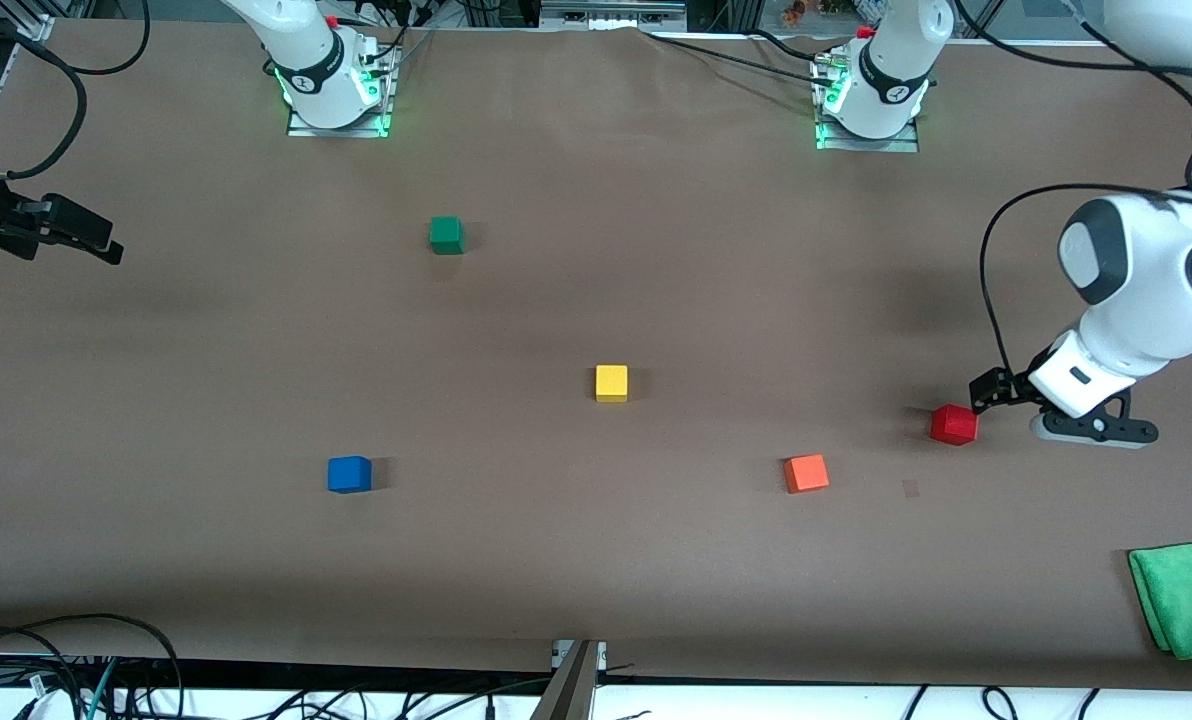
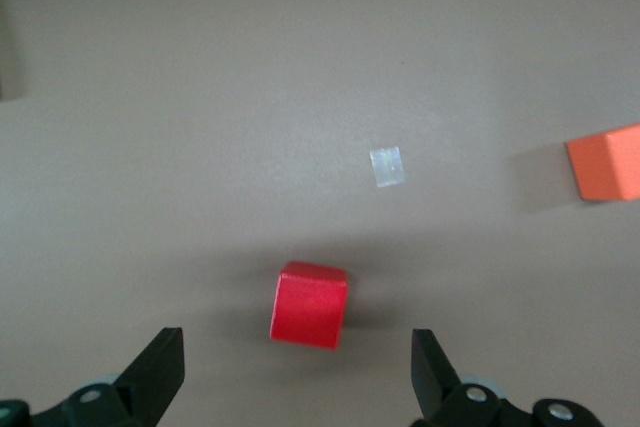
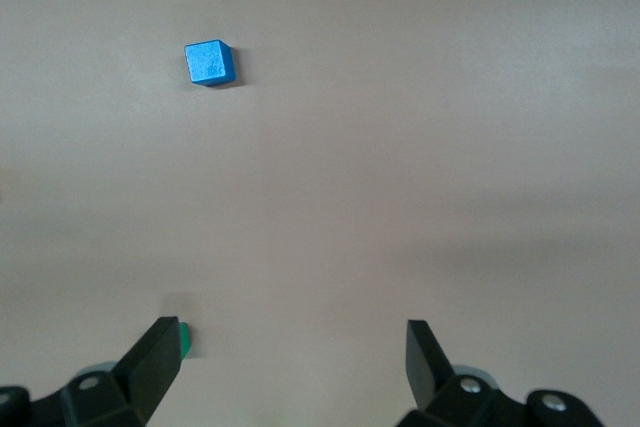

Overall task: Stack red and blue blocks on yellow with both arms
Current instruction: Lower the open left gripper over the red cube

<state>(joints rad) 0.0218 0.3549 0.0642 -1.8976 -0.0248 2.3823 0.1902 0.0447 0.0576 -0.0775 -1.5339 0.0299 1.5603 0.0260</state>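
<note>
A folded green cloth (image 1: 1188,597) is seen lowest in the front view, at the counter's (image 1: 596,560) edge toward the left arm's end. Next come the blue block (image 1: 349,474), toward the right arm's end, and an orange cube (image 1: 806,473), toward the left arm's end, at about equal nearness. The blue block is matte, bright, and sits flat with its edges roughly square to the counter edge; as a cube it has no long axis.

The red block (image 1: 954,424) lies slightly farther from the camera than the orange cube, near it and toward the left arm's end. It is deep red, matte, flat on the counter and turned slightly about the vertical. The left tool (image 2: 297,372) is well above the counter near it; in the left wrist view the red block is seen just ahead of the gap, with the fingers (image 2: 160,367) spread wide and nothing held.

The yellow cube (image 1: 612,383) rests near mid-counter, squarely aligned, well apart from all others. A dark green cube (image 1: 446,235) lies farthest from the camera.

The right tool (image 1: 66,232) is up at the right arm's end, fingers apart, empty.

The counter is covered in plain brown matte sheet; cables run along its edges.
</note>
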